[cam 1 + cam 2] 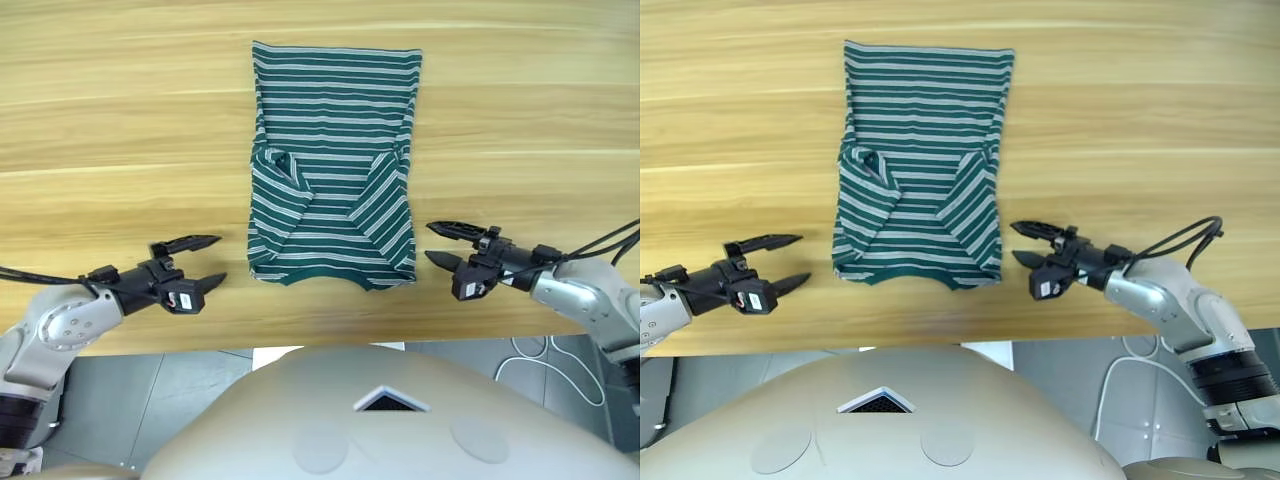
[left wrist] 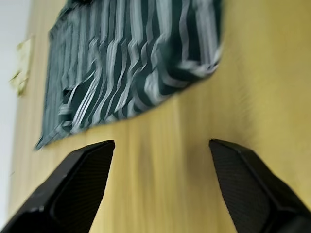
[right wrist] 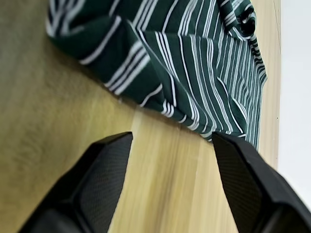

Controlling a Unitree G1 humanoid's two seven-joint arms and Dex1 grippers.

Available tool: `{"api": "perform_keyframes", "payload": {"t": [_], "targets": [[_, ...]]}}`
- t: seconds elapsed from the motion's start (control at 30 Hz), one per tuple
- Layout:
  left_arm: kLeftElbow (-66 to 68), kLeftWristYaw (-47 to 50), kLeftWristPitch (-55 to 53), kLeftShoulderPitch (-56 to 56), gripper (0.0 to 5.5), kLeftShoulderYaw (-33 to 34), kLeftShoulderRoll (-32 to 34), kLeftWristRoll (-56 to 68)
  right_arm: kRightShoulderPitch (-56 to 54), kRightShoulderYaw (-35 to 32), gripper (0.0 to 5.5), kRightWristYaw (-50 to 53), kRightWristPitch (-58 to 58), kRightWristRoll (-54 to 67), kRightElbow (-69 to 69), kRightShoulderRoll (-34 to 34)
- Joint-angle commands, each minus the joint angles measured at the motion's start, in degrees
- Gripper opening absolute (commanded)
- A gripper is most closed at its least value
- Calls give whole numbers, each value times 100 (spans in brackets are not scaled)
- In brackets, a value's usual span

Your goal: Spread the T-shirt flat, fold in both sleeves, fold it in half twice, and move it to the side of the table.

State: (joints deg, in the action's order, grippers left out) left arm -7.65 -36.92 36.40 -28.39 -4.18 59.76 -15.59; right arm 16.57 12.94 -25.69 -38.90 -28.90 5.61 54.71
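Note:
A green T-shirt with white stripes point(image 1: 333, 165) lies on the wooden table point(image 1: 110, 110), both sleeves folded in over its body, collar end toward me. My left gripper point(image 1: 212, 261) hovers open to the left of the shirt's near edge, a short gap away. My right gripper point(image 1: 436, 243) stands open just right of the shirt's near right corner. The left wrist view has the shirt's edge point(image 2: 141, 63) beyond the open fingers point(image 2: 82, 184). The striped side edge lies ahead of the fingers point(image 3: 97, 189) in the right wrist view.
The table's front edge point(image 1: 300, 335) runs just behind both grippers. Bare wood stretches left and right of the shirt. Grey floor and a white cable point(image 1: 560, 375) show below the table at the right.

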Motion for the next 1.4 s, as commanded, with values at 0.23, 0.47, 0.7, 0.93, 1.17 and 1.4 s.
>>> {"api": "perform_keyframes", "payload": {"t": [0.23, 0.47, 0.7, 0.93, 1.17, 1.4], "targets": [[988, -875, 308, 1337, 364, -1417, -299, -351, 590, 121, 303, -353, 121, 102, 310, 164], [1013, -951, 487, 1412, 346, -1774, -255, -171, 509, 225, 303, -501, 71, 171, 369, 104], [1442, -861, 621, 1757, 241, -2129, -547, -295, 79, 439, 303, -510, 7, 17, 51, -85], [1968, -644, 767, 1999, 119, -2179, -676, -405, -232, 512, 222, -334, -80, -95, -316, -224], [1993, -575, 839, 1943, 14, -2230, -743, -322, -254, 673, 100, -387, -202, -8, -317, -270], [1773, -469, 845, 1749, 8, -2117, -833, 58, -286, 735, 0, -390, -254, 69, -317, -291]]}}
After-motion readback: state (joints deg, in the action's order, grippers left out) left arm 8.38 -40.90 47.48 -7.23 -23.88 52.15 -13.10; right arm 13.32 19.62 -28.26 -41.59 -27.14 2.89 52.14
